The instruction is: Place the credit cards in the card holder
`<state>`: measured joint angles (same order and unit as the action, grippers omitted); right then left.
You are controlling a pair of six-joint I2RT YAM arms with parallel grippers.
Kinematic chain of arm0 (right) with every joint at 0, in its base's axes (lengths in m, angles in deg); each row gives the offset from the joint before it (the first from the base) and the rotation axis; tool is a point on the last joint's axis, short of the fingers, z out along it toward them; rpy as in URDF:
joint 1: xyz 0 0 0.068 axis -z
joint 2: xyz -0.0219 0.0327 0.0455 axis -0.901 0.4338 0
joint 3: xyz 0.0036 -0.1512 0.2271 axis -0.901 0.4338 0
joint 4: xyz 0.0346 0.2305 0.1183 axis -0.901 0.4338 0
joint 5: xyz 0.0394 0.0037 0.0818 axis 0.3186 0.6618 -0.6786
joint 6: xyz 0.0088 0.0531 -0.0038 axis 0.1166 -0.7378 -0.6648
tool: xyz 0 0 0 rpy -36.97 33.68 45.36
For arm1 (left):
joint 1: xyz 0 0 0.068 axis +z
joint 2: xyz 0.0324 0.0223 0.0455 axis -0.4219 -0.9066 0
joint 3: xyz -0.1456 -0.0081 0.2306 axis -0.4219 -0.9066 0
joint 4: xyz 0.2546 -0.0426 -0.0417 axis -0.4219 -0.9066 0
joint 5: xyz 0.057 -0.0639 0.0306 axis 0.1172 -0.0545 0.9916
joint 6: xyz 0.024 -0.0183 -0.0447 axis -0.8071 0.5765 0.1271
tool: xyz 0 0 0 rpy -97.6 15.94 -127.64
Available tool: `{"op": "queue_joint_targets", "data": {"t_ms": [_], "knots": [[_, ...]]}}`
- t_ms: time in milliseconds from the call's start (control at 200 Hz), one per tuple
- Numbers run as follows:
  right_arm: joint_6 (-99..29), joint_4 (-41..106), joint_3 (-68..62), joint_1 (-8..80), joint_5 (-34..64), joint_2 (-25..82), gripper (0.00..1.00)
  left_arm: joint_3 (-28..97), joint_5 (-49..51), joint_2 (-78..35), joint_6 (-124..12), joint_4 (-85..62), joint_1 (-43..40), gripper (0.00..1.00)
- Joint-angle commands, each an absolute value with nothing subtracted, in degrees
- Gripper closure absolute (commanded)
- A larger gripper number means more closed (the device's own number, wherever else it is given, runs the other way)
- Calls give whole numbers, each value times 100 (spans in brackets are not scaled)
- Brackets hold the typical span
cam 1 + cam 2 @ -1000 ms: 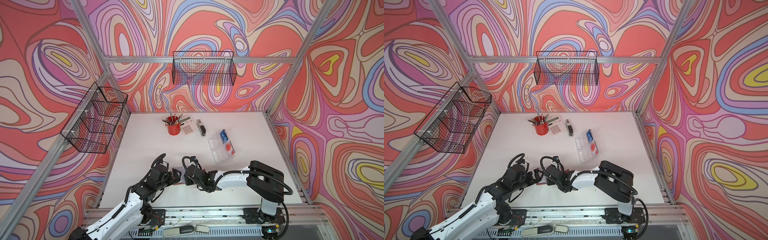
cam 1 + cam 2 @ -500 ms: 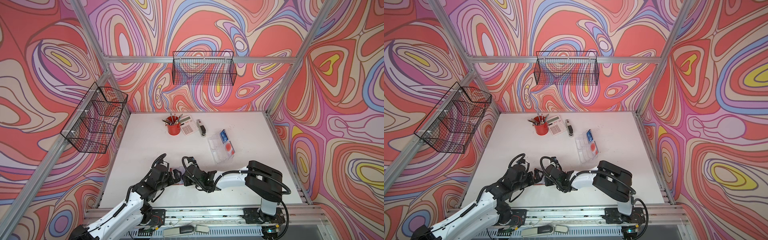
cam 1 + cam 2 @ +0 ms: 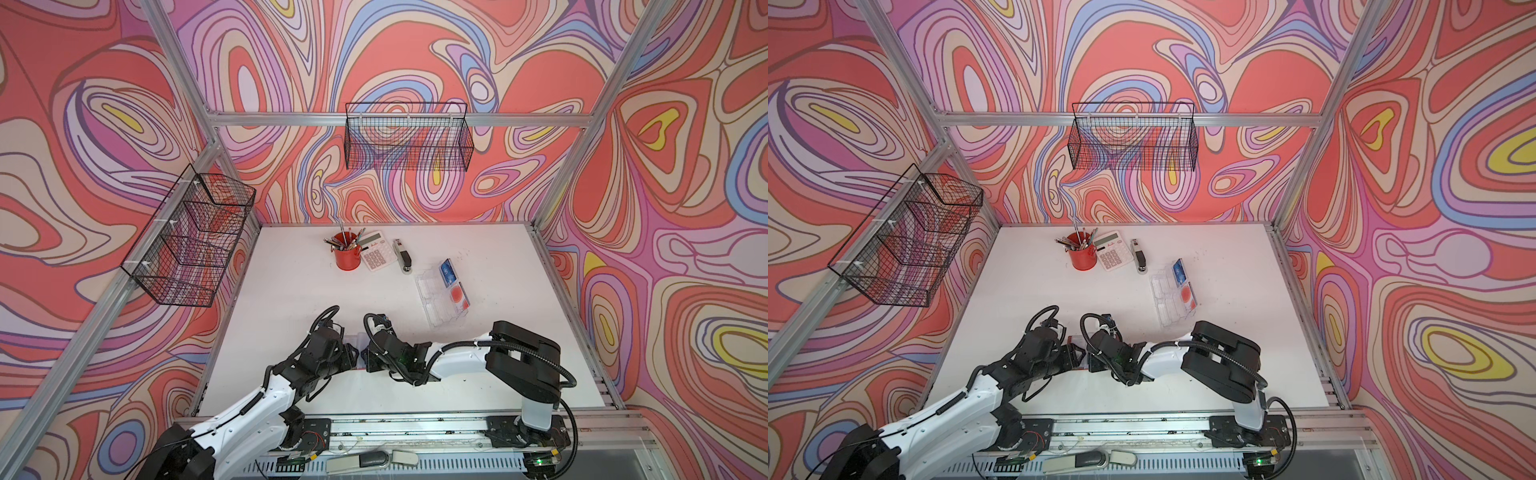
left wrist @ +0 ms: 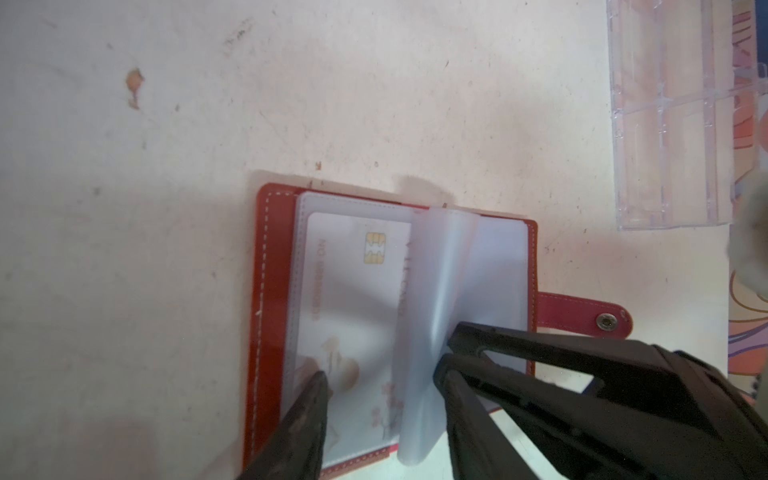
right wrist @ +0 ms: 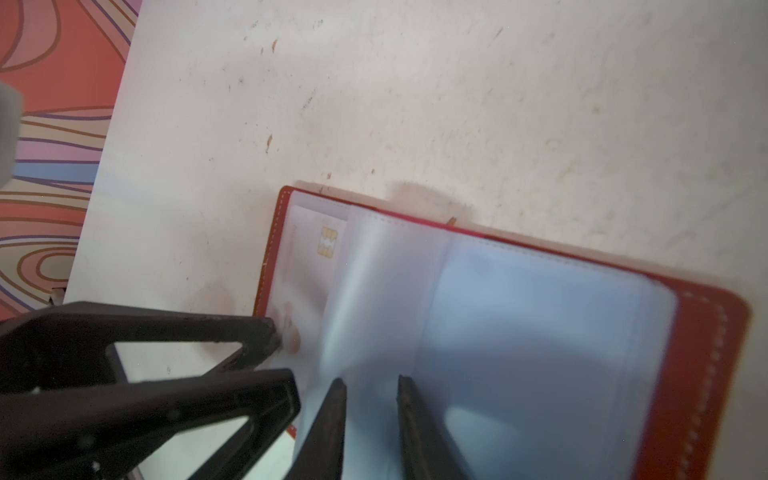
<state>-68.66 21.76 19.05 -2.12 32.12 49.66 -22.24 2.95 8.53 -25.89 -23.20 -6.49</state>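
Two credit cards wait in a tray in both top views; arms hide the rest. Left wrist: the card holder lies open on the counter, one card sleeved; the left pincer, spread and empty, seemingly pins it flat. Right wrist: the right pincer, narrowly parted, straddles a lifted sleeve; grip unclear.

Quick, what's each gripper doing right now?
Left gripper: open, one fingertip on the card holder.
Right gripper: jaws narrow around a lifted clear sleeve; grip cannot be told.
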Motion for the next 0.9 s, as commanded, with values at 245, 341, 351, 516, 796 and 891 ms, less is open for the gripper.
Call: {"op": "queue_joint_targets", "data": {"t_ms": [245, 341, 351, 516, 796, 891], "knots": [[-6921, 2252, 1850, -207, 3127, 5197, 77, -1998, 282, 142, -2906, -2037, -634, 63], [-6919, 2258, 1840, -207, 3128, 5186, 77, -1990, 413, 54, -2927, -2059, -633, 68], [-6920, 2256, 1843, -207, 3131, 5186, 77, -1975, 434, 31, -2936, -2068, -638, 69], [-6909, 2237, 1870, -207, 3191, 5077, 77, -1911, 470, -190, -2963, -2080, -626, 77], [-6963, 2152, 2157, -126, 3427, 4535, 75, -1919, 506, -204, -2950, -2091, -624, 84], [-7190, 1970, 2511, -30, 3533, 4237, 72, -1902, 522, -129, -2948, -2147, -632, 84]]}}
